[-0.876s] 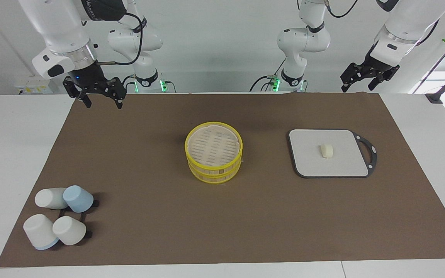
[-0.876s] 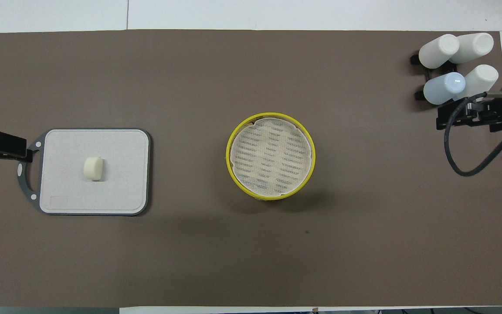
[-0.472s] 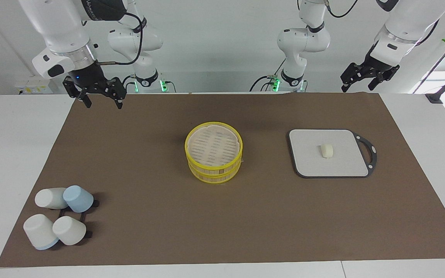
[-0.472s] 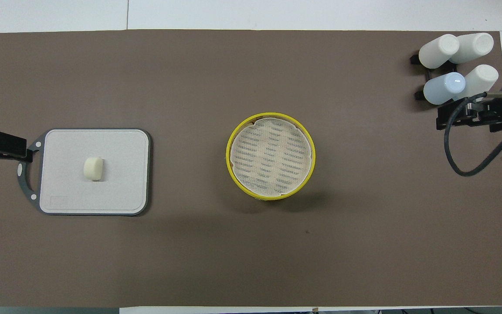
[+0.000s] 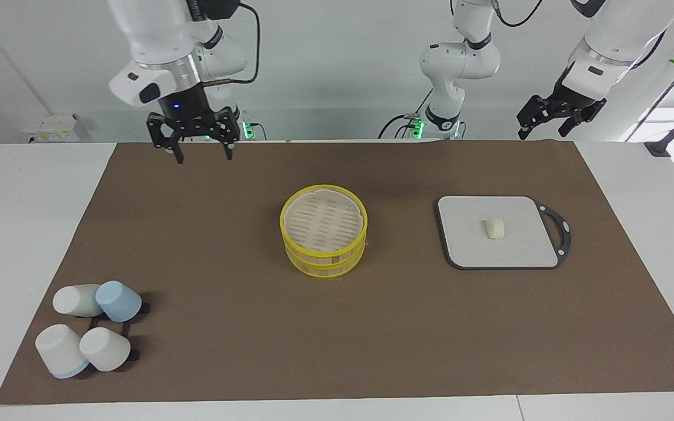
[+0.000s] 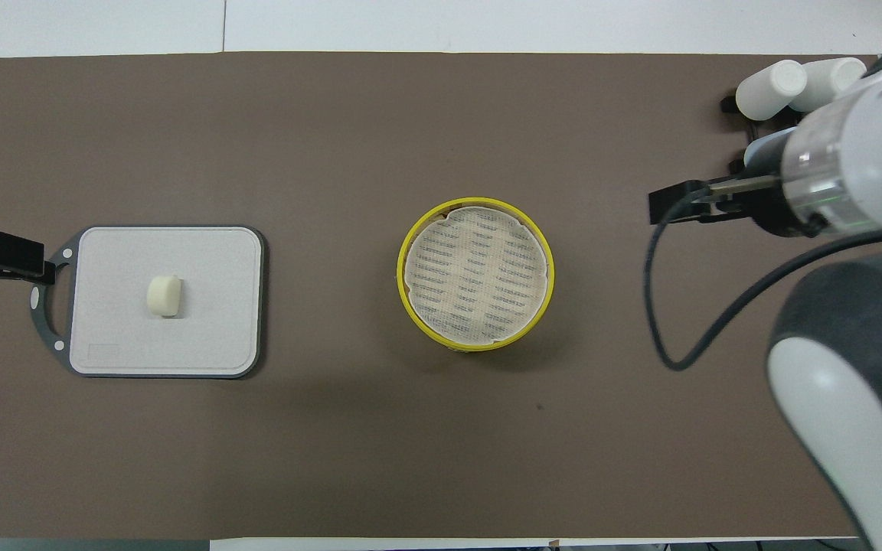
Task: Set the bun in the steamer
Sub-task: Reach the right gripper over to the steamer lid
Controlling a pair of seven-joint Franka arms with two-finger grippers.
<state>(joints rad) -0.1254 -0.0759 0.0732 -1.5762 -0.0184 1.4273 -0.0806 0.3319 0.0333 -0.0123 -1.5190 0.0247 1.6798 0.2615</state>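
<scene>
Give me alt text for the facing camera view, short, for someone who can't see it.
A small cream-white bun lies on a flat grey board with a black handle, beside an open yellow-rimmed bamboo steamer at mid-table. The open right gripper and open left gripper hang empty at the robots' edge; four white and blue cups sit toward the right arm's end.

The bun [image 5: 495,228], small and cream-white, lies on its side on the grey board [image 5: 466,245]. The steamer [image 5: 323,231], lid off, yellow rims, sits mid-table, well apart from it, liner bare.
</scene>
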